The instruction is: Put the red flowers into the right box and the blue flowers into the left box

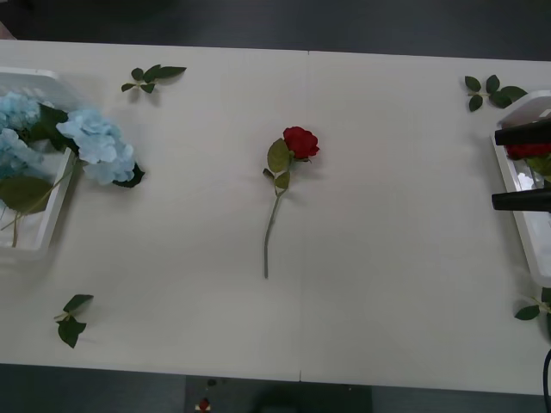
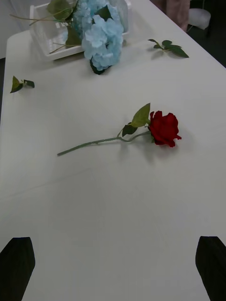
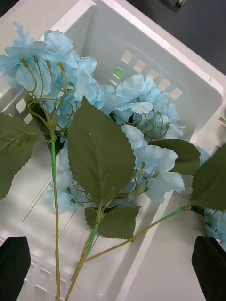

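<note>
One red flower (image 1: 300, 142) lies alone at the table's middle, its stem pointing toward me; the right wrist view has it (image 2: 164, 128) well ahead of the fingers. Another red bud (image 1: 527, 151) rests in the right box (image 1: 535, 249) at the right edge. My right gripper (image 1: 495, 169) hovers open over that box's inner rim, with nothing between its black fingers (image 2: 212, 263). The blue flowers (image 1: 95, 142) fill the left box (image 1: 34, 245), one cluster hanging over its rim. My left gripper (image 3: 113, 270) hangs open just above those blue flowers (image 3: 141, 141) and the left box (image 3: 155, 42).
Loose green leaf sprigs lie at the far left (image 1: 153, 77), far right (image 1: 492, 90), near left (image 1: 71, 318) and near right (image 1: 534, 308). The white table (image 1: 387, 284) is bare around the rose. Its front edge runs along the bottom of the front view.
</note>
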You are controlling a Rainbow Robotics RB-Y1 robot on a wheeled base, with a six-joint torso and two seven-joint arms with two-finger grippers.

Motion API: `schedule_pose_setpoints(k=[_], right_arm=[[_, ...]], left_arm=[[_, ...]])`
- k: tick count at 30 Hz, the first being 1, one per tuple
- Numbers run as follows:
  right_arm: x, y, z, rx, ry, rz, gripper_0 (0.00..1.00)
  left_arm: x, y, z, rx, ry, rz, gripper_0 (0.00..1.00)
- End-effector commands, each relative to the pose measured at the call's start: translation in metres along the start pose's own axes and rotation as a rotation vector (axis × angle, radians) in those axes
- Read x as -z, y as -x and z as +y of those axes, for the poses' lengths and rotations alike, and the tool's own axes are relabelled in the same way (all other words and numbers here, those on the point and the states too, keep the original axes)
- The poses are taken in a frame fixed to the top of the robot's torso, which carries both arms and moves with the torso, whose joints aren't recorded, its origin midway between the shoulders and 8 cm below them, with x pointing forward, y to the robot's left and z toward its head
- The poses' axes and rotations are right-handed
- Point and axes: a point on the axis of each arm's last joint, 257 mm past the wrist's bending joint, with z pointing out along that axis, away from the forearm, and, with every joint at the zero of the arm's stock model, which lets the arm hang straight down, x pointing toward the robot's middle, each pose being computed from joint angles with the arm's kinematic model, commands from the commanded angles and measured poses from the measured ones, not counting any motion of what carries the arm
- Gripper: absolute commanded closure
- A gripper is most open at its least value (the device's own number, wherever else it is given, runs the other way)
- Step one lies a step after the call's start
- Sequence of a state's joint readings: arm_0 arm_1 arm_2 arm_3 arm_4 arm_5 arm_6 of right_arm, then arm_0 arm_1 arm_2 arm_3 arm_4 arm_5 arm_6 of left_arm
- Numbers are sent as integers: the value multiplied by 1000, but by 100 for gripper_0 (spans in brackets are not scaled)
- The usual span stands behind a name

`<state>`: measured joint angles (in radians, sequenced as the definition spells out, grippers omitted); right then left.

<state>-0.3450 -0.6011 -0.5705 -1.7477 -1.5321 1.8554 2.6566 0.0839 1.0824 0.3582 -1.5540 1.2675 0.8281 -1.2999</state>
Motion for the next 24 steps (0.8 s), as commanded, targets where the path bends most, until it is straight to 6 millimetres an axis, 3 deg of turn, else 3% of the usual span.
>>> schedule_pose_setpoints(k=[1,12,15,18,24], right_arm=[[15,-1,-5,56,-8,23,0],[28,-8,-8,17,11,19,0],[31,-11,-8,10,15,30,0],[36,-15,-10,-5,12,36,0],[36,-18,-11,-17,14,35,0]], left_arm=[[12,33,-7,-106,8,-54,0],[12,32,-12,-99,-12,-50,0],[15,40,-29,-89,-56,-63,0],[26,51,-64,-104,-130,-85,0],[45,48,-131,-177,-238,-38,0]])
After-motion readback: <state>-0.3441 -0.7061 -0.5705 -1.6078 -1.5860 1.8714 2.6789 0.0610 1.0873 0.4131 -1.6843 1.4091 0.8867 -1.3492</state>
